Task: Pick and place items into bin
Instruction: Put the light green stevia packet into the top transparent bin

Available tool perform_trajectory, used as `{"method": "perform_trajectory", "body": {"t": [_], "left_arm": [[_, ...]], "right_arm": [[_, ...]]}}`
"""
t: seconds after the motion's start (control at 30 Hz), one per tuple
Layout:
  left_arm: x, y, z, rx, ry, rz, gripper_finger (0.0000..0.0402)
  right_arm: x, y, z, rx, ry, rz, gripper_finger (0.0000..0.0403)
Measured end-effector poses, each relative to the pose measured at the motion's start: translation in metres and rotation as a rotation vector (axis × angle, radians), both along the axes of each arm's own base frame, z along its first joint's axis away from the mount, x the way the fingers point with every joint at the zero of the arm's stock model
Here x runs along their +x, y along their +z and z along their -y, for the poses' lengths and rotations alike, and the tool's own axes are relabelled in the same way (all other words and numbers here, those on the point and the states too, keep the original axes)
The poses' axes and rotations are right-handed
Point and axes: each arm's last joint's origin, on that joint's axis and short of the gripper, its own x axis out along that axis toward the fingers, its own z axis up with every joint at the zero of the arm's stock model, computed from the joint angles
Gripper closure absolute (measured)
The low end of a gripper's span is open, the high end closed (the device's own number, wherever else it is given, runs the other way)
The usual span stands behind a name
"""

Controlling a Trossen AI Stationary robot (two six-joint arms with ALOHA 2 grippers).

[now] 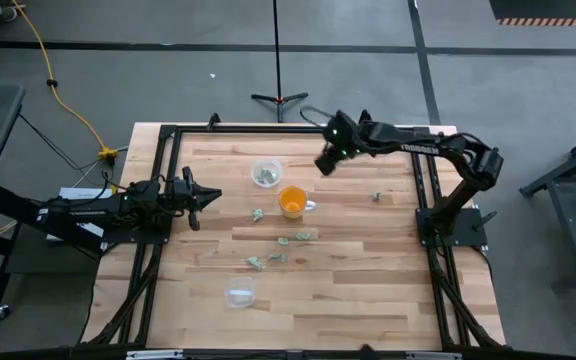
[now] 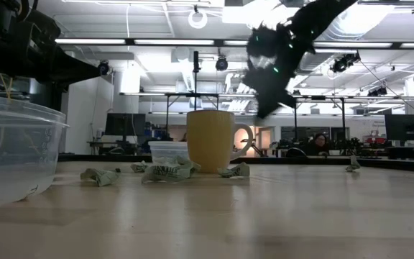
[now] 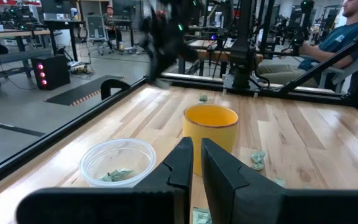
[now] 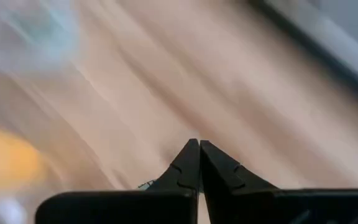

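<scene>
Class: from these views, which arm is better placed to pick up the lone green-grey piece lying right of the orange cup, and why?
Right, probably. The lone piece lies on the right arm's side of the table, with the orange cup between it and the left gripper. The right gripper hangs raised nearer it, fingers together, so it must open first.

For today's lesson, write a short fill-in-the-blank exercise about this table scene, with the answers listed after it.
1. The orange cup stands ____ on the wooden table.
2. The clear bowl beside the cup holds some pale green ____.
3. The other clear bowl, nearer the front edge, looks ____.
4. The right gripper hangs above the table with its fingers ____.

Missing words: upright; pieces; empty; shut
</scene>
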Motion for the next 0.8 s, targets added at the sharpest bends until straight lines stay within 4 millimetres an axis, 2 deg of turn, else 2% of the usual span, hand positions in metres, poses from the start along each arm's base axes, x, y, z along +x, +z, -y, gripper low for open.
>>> {"method": "perform_trajectory", "body": {"t": [0.17,0.27,0.4,0.57,0.8], "left_arm": [[0.000,0.000,0.000,0.000,0.000,0.000,0.0334],[0.000,0.000,0.000,0.000,0.000,0.000,0.0334],[0.000,0.000,0.000,0.000,0.000,0.000,0.0334],[0.000,0.000,0.000,0.000,0.000,0.000,0.0334],[0.000,0.000,0.000,0.000,0.000,0.000,0.0334]], "right_arm": [[0.029,0.027,0.001,-0.205,0.186,0.329,0.0402],[0.042,0.032,-0.005,-0.311,0.271,0.436,0.0402],[0.062,0.016,-0.013,-0.373,0.378,0.464,0.0402],[0.086,-0.009,-0.016,-0.351,0.449,0.431,0.0402],[0.115,-0.017,-0.006,-0.325,0.461,0.381,0.0403]]}}
